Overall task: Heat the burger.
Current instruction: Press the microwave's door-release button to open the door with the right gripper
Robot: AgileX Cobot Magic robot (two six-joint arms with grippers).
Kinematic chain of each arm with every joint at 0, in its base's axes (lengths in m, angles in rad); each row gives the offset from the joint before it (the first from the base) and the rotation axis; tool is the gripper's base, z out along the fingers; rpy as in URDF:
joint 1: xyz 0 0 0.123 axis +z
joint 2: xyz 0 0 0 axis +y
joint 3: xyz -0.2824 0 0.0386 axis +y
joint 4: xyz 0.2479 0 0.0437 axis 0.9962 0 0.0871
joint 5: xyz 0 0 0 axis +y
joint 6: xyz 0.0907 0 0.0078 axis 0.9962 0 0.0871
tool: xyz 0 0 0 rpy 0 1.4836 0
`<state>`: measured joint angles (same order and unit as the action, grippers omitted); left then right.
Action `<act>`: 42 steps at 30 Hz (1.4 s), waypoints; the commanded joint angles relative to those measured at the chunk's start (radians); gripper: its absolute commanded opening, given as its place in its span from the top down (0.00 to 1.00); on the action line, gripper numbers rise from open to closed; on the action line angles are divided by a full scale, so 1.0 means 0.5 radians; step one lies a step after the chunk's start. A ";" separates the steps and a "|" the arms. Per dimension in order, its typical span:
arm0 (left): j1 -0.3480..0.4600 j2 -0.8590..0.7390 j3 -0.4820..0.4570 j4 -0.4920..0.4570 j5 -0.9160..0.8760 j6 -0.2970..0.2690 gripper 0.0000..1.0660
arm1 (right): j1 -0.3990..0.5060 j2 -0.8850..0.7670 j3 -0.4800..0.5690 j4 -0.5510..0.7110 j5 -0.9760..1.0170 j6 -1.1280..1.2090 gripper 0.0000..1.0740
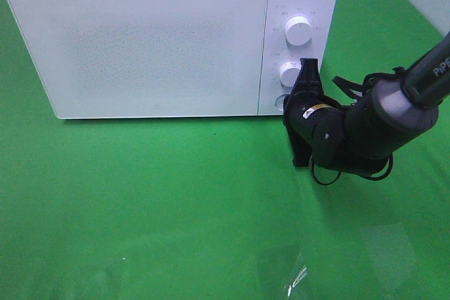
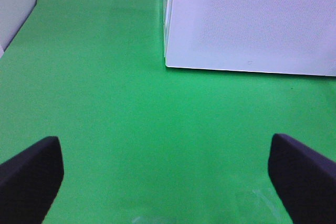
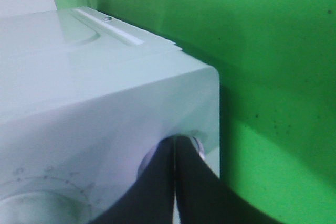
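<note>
Tools: right tool (image 3: 174, 148), matte black, two tapering fingers pressed flat together along a single seam, nothing pinched between; tip set at a round grey-rimmed button (image 3: 196, 143) near the lower outer corner of the control panel, contact not certain. Left tool (image 2: 167, 182), same dull black, blunt rounded fingers (image 2: 30, 179) spread wide, empty, above bare desk.

Right arm (image 1: 394, 107): glossy black shell, pale grey collar, looped black cables, white lettering on the upper link.

Microwave (image 1: 140, 40): white box, smooth semi-gloss casing, rounded edges; door shut, its panel finely speckled with a dot mesh. Two white cylindrical knobs, upper knob (image 1: 299, 31) and lower knob (image 1: 290, 73), stacked on the panel right of the door, printed marks around each.

Desk (image 1: 176, 201): flat matte green covering. Clear glossy film (image 1: 295, 277) lying flat towards the near edge, kind not determinable.

Burger: in none of the three views; whereabouts not to be told.

View notes: exterior high view alone with the whole microwave, both knobs and the right arm; left tool outside it. Right wrist view alone with the finger seam, plus a casing face bearing a raised strip and a small screw (image 3: 107, 18). Left wrist view alone with the spread fingers and the microwave's door-side lower corner.
</note>
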<state>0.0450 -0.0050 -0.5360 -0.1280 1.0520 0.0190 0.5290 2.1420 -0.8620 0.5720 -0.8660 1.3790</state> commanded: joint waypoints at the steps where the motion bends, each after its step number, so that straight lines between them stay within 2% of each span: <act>1: 0.008 -0.030 0.006 -0.008 -0.028 0.006 0.08 | -0.010 0.004 -0.050 0.002 -0.088 -0.028 1.00; 10: 0.008 -0.030 0.006 -0.008 -0.028 0.006 0.08 | -0.010 0.004 -0.068 0.004 -0.362 -0.032 1.00; 22: 0.008 -0.030 0.006 -0.008 -0.028 0.006 0.08 | -0.010 0.004 -0.072 0.018 -0.508 0.082 1.00; 34: 0.008 -0.030 0.006 -0.006 -0.028 0.006 0.08 | -0.132 0.092 -0.308 -0.102 -0.760 0.116 1.00; 42: 0.008 -0.030 0.006 -0.006 -0.028 0.006 0.08 | -0.166 0.096 -0.340 -0.112 -0.858 0.094 1.00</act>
<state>0.0450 -0.0050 -0.5360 -0.1280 1.0520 0.0190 0.5180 2.2010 -0.9240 0.5430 -0.9060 1.4390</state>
